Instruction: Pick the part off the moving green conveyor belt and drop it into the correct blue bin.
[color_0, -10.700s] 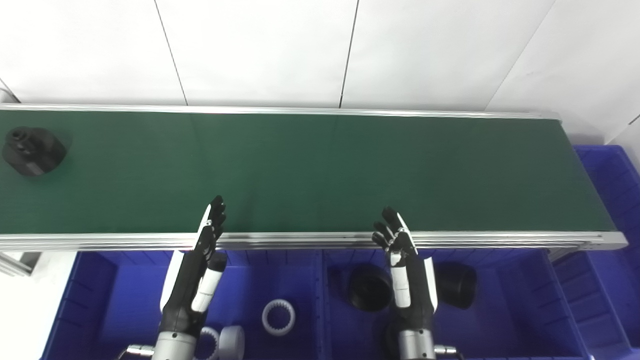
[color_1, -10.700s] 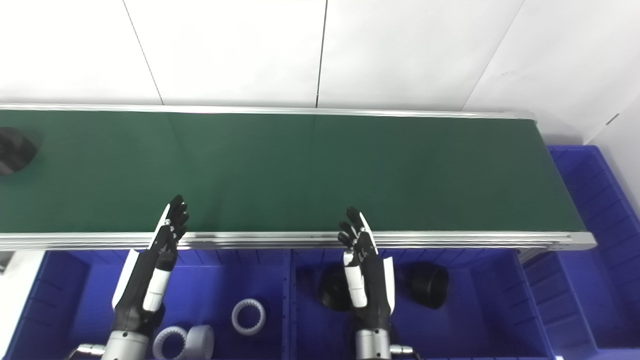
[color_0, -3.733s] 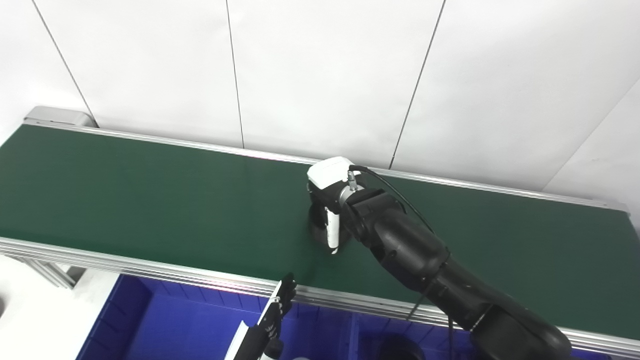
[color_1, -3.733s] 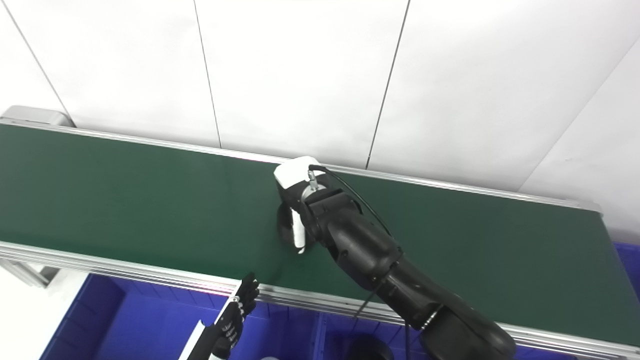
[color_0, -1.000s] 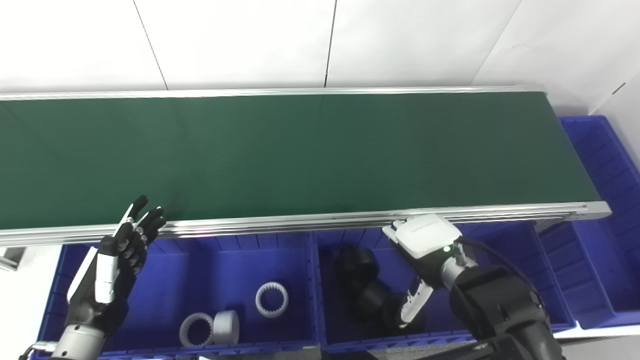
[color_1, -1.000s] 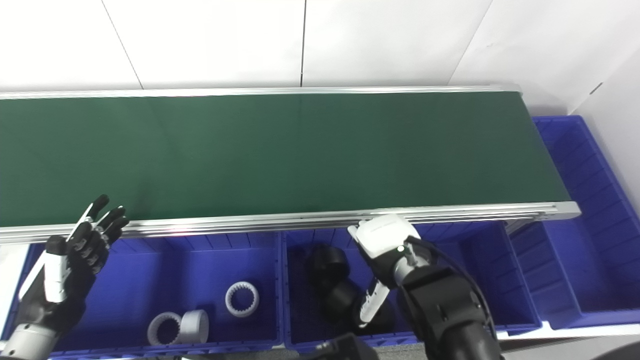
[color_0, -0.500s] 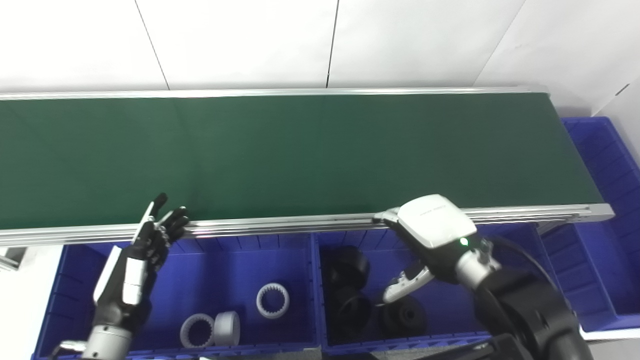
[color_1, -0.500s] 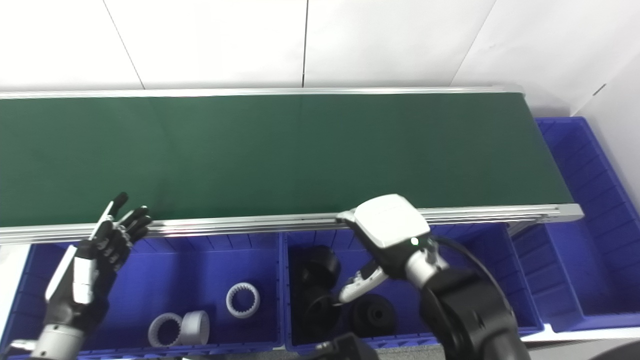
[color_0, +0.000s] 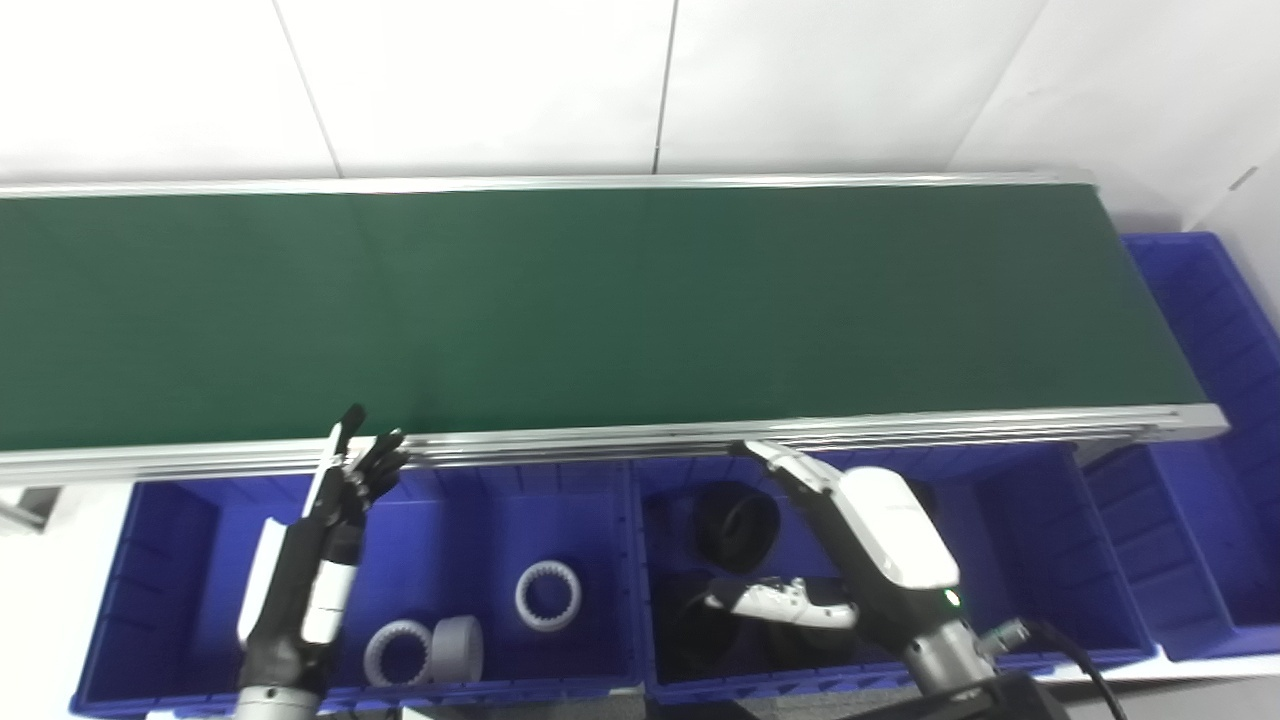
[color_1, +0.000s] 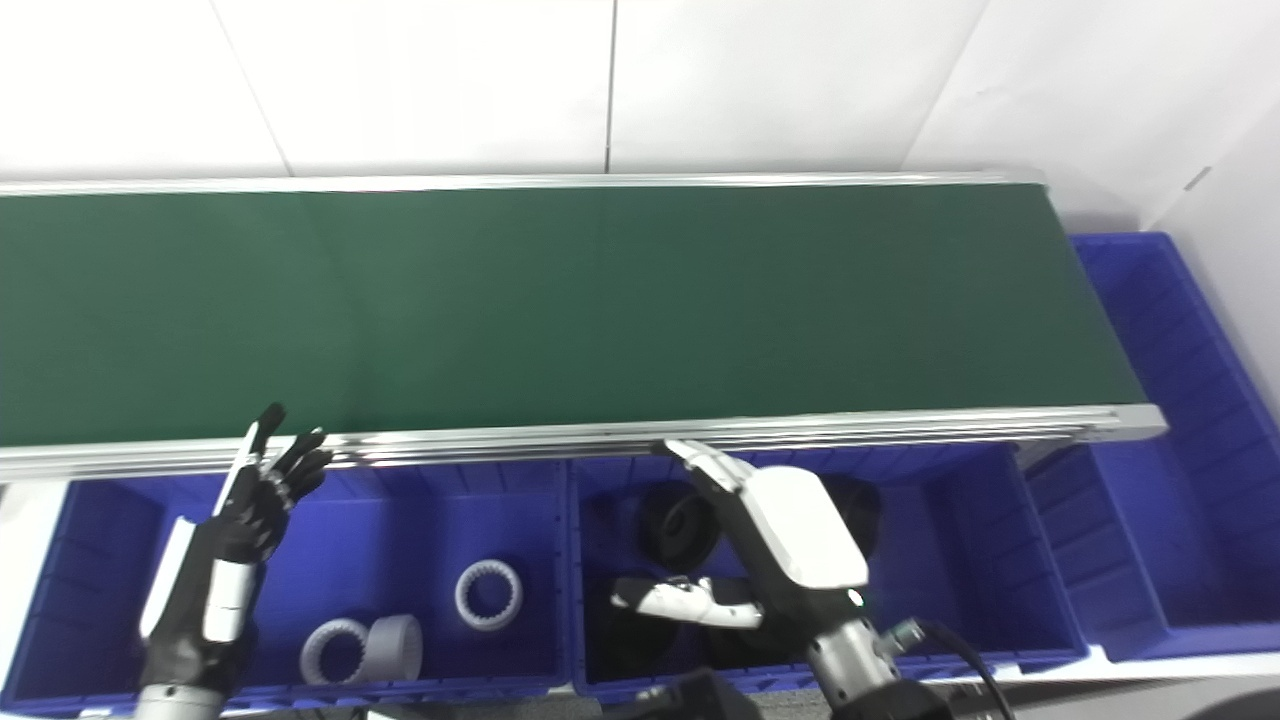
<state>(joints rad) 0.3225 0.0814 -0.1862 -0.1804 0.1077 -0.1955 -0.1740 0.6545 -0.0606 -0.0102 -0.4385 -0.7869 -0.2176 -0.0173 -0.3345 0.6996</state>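
Black parts (color_0: 736, 519) are seen in the middle blue bin (color_0: 1040, 560).
Both the right robot hand (color_0: 860, 540) and the left robot hand (color_0: 320, 540) are held spread, nothing grasped.

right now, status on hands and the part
Left hand open, idle over white-ring bin. Right hand open over black-part bin, part released. Green belt bare, nothing blocking.

The conveyor belt (color_0: 600, 310) ran across the scene, with bins in a row before it. In the left bin (color_0: 150, 560) lay 3 ring gears (color_0: 547, 595). In the middle bin (color_0: 1040, 560) lay cylindrical parts (color_0: 737, 520). A further bin (color_0: 1215, 400) stood at the belt's right end.
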